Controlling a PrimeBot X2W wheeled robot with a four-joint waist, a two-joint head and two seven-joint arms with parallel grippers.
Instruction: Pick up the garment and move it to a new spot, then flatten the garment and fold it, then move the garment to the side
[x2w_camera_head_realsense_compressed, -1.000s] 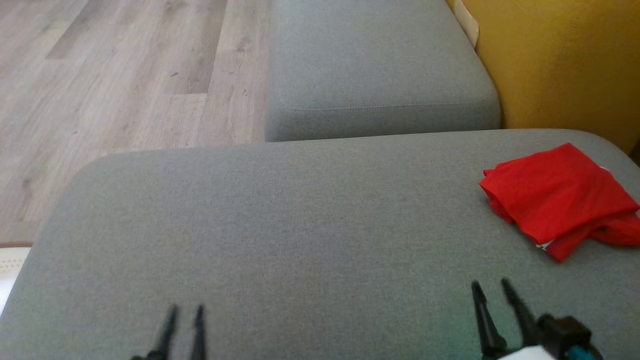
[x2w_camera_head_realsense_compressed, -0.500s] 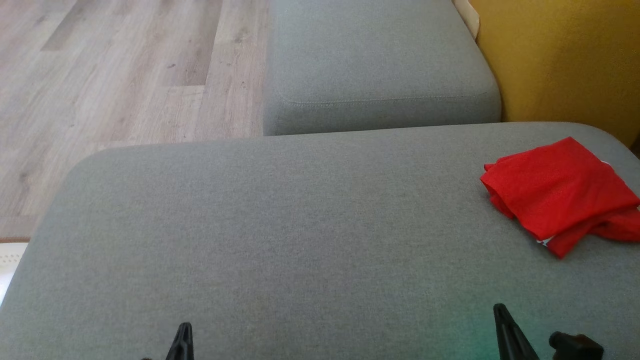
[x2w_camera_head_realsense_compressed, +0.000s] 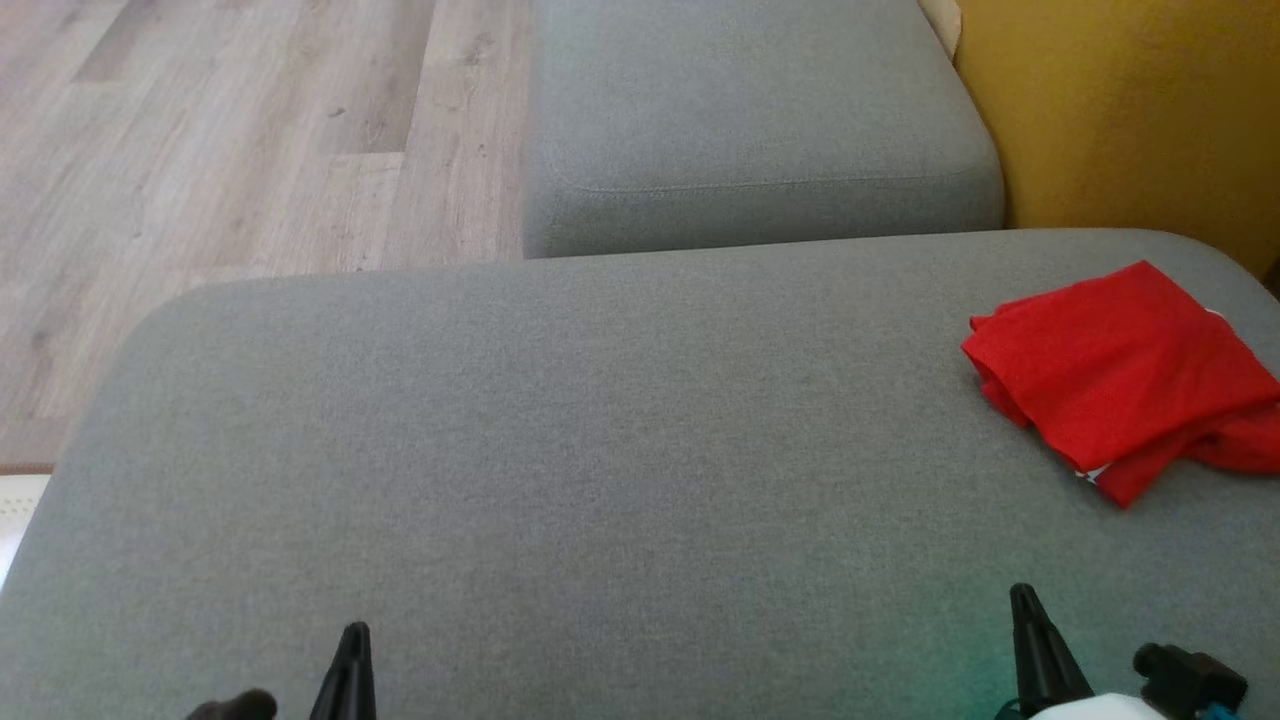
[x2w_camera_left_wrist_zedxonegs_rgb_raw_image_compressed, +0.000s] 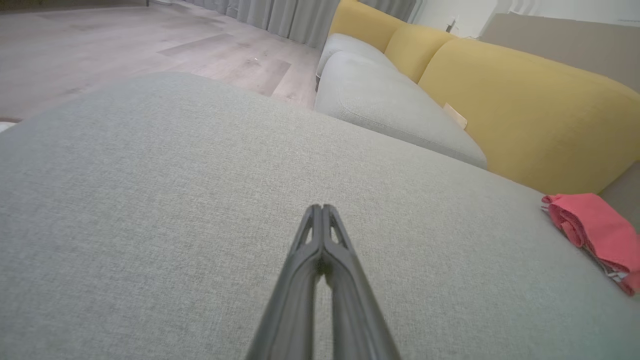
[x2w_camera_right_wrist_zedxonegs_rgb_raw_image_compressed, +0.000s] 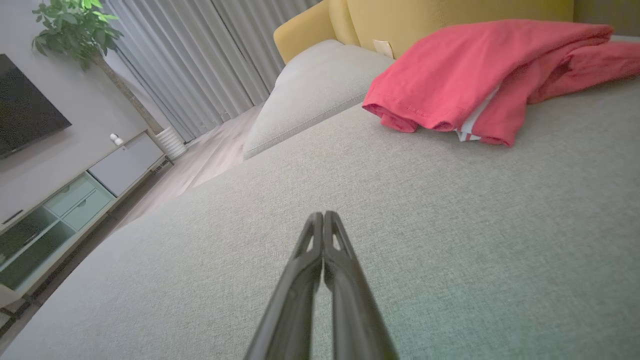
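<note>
The garment (x2w_camera_head_realsense_compressed: 1125, 375) is a red folded piece with a bit of white trim, lying at the right edge of the grey sofa seat (x2w_camera_head_realsense_compressed: 600, 450). It also shows in the left wrist view as the garment (x2w_camera_left_wrist_zedxonegs_rgb_raw_image_compressed: 597, 232) at far right, and in the right wrist view as the garment (x2w_camera_right_wrist_zedxonegs_rgb_raw_image_compressed: 475, 75) ahead and to the right. My left gripper (x2w_camera_head_realsense_compressed: 352, 640) sits at the lower left, shut with nothing in it, its tips (x2w_camera_left_wrist_zedxonegs_rgb_raw_image_compressed: 322, 207) pressed together above bare cushion. At the lower right my right gripper (x2w_camera_head_realsense_compressed: 1022, 600) is shut and empty too, short of the garment, with its tips (x2w_camera_right_wrist_zedxonegs_rgb_raw_image_compressed: 322, 216) touching.
A second grey cushion (x2w_camera_head_realsense_compressed: 750, 120) lies beyond the seat, with a yellow backrest (x2w_camera_head_realsense_compressed: 1130, 110) at the right. Wooden floor (x2w_camera_head_realsense_compressed: 220, 140) spreads to the left. A TV cabinet (x2w_camera_right_wrist_zedxonegs_rgb_raw_image_compressed: 65, 200), curtains (x2w_camera_right_wrist_zedxonegs_rgb_raw_image_compressed: 200, 55) and a potted plant (x2w_camera_right_wrist_zedxonegs_rgb_raw_image_compressed: 75, 30) stand across the room.
Both grippers have gone from open to shut and sit lower in the head view. The whole picture has shifted a little, so the camera moved; the garment lies as before.
</note>
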